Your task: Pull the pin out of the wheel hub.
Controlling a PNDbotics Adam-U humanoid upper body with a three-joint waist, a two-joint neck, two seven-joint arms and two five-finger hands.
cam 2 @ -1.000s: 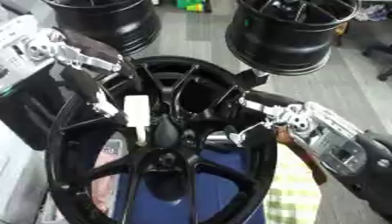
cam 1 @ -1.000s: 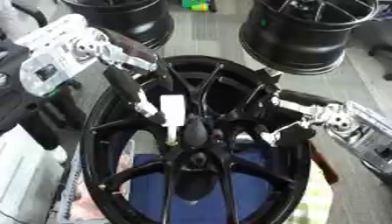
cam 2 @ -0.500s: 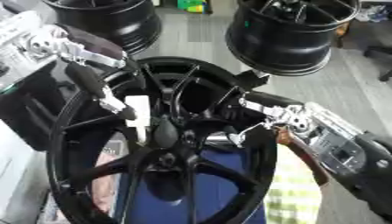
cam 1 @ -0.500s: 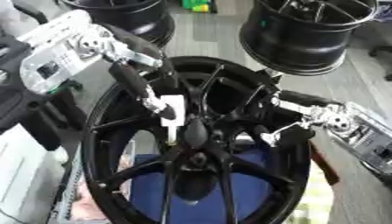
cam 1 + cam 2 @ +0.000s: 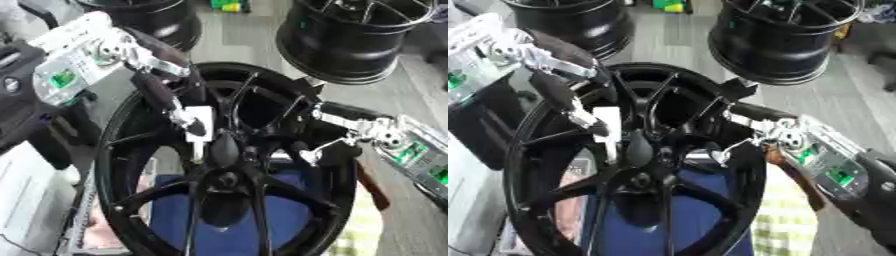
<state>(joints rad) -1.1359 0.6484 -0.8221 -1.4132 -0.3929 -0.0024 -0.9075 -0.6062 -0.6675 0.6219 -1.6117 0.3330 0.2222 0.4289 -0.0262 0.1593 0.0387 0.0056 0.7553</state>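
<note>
the pin (image 5: 199,129) is not out yet: it stands upright just above and left of the centre of the wheel hub (image 5: 229,176), its lower end at a spoke there. the left hand (image 5: 166,97) has its fingers curled round the pin's upper part, so the grasp looks made and the pull itself is left. the pin is a white, flat-sided, narrow piece. the right hand (image 5: 750,131) rests on the hub's right rim, fingers curled over it.
</note>
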